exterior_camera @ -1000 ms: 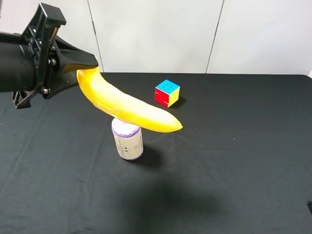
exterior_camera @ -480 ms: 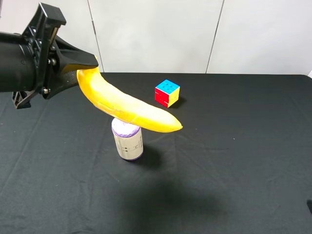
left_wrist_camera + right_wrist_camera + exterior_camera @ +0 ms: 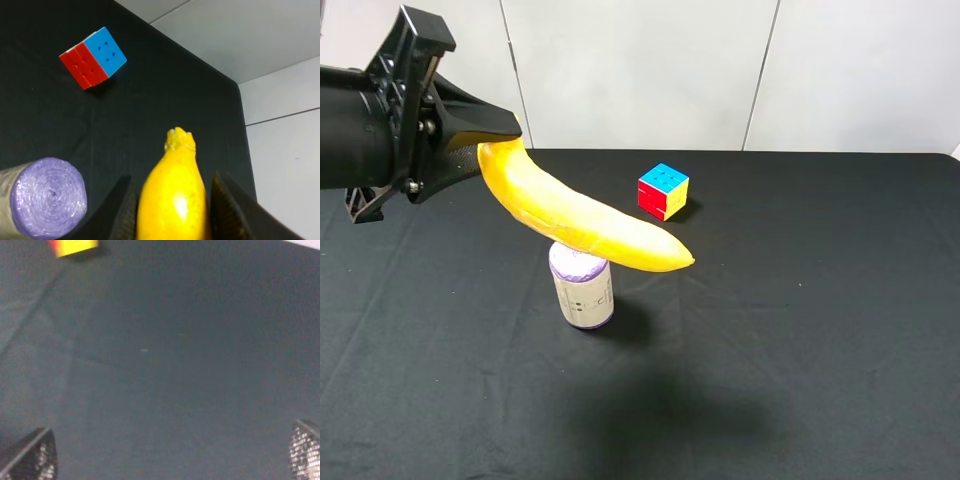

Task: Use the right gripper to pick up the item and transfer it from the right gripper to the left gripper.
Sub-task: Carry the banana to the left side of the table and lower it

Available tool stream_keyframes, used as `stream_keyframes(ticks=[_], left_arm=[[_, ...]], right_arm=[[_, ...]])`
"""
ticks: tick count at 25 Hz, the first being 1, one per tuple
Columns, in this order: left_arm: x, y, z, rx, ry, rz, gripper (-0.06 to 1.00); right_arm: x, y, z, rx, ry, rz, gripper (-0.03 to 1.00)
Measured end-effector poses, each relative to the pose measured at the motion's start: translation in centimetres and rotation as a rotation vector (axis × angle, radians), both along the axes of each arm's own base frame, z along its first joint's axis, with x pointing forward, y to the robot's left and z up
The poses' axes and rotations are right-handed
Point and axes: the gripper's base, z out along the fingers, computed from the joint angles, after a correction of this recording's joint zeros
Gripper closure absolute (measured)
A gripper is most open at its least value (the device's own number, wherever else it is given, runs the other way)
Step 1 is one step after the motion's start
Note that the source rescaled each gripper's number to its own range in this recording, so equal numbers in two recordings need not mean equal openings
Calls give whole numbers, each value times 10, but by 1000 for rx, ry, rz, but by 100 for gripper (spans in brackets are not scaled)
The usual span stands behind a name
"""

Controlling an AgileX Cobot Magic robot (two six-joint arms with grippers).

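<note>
The yellow banana hangs in the air at the left, its free end slanting down over the purple-topped can. My left gripper is shut on the banana's upper end. In the left wrist view the banana sits between the two black fingers of the left gripper. My right gripper is open with its fingertips far apart and nothing between them, above bare black cloth. It does not show in the exterior view.
The can stands upright on the black tablecloth, below the banana. A multicoloured puzzle cube sits farther back near the middle; it also shows as the cube and the cube. A white wall lies behind.
</note>
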Motion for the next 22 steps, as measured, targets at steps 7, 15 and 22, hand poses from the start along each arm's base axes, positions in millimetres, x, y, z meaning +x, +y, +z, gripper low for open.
stream_keyframes(ticks=[7, 15, 22], left_arm=[[0, 0, 0, 0, 0, 0, 94], [0, 0, 0, 0, 0, 0, 94], [0, 0, 0, 0, 0, 0, 94]], right_arm=[[-13, -4, 1, 13, -81, -188, -3], [-19, -4, 1, 17, -119, -229, -3], [-19, -4, 1, 18, -119, -228, -3]])
